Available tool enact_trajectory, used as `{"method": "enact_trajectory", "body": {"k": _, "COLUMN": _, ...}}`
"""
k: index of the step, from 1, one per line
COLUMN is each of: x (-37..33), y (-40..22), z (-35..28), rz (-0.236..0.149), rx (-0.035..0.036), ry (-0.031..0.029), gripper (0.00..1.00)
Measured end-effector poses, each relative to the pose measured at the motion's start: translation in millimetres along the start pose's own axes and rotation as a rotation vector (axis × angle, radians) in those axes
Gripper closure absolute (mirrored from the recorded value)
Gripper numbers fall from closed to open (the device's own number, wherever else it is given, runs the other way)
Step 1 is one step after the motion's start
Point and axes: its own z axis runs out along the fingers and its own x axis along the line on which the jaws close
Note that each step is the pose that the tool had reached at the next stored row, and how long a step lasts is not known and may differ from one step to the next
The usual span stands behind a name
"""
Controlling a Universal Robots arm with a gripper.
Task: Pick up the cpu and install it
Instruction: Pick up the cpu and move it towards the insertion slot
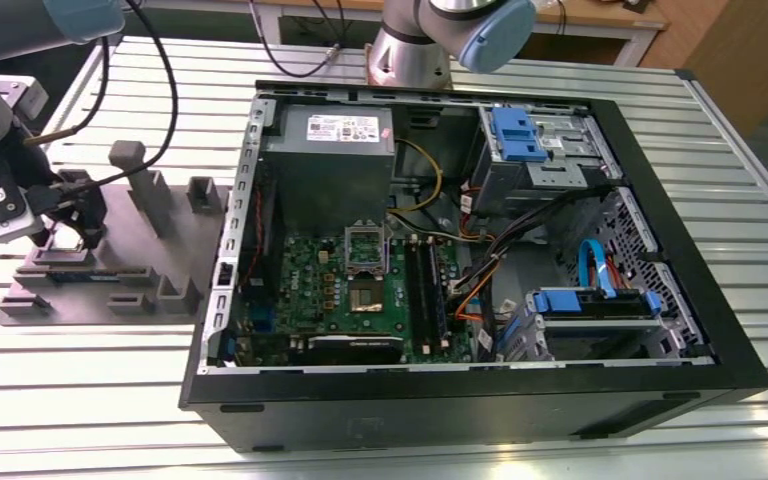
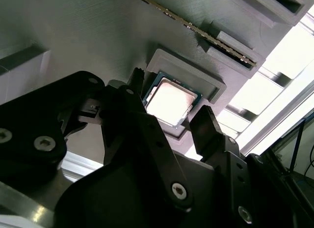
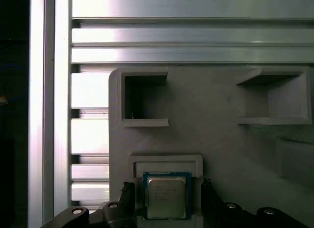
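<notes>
1. Open desktop computer case (image 1: 651, 330) lies on its side on a slatted aluminium table (image 1: 704, 130); the motherboard (image 1: 307, 262) is exposed inside; the socket (image 1: 364, 247) near the board's middle looks open and has no chip seated, as far as can be told.
2. Grey parts tray (image 1: 157, 235) sits just beside the case, on the exterior view's left; it has several pockets and slots.
3. Gripper (image 1: 69, 232) hangs over the tray's outer end; its fingers (image 3: 211, 201) stand apart, one on each side of the chip; no contact is visible, so nothing is clamped.
4. The cpu (image 3: 167, 196) lies flat in a raised square nest (image 3: 164, 161) of the tray, lid up; it shows in both wrist views; it is not yet lifted.
5. Handling, as a judgement: light, thin and rigid; the smooth metal lid is likely slippery; the underside contacts are fragile; best hold is on two opposite edges of the darker rim, pinched evenly and kept level; a skewed grip could tilt or drop it.
</notes>
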Motion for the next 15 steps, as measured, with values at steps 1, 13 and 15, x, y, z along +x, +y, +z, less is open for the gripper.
{"method": "enact_trajectory", "body": {"k": 1, "x": 0.0, "y": 0.0, "z": 0.0, "rz": 0.000, "rx": 0.0001, "ry": 0.0001, "gripper": 0.35}}
{"method": "enact_trajectory", "body": {"k": 13, "x": 0.0, "y": 0.0, "z": 0.3, "rz": 0.000, "rx": 0.0001, "ry": 0.0000, "gripper": 0.50}}
{"method": "enact_trajectory", "body": {"k": 15, "x": 0.0, "y": 0.0, "z": 0.3, "rz": 0.000, "rx": 0.0000, "ry": 0.0000, "gripper": 0.50}}
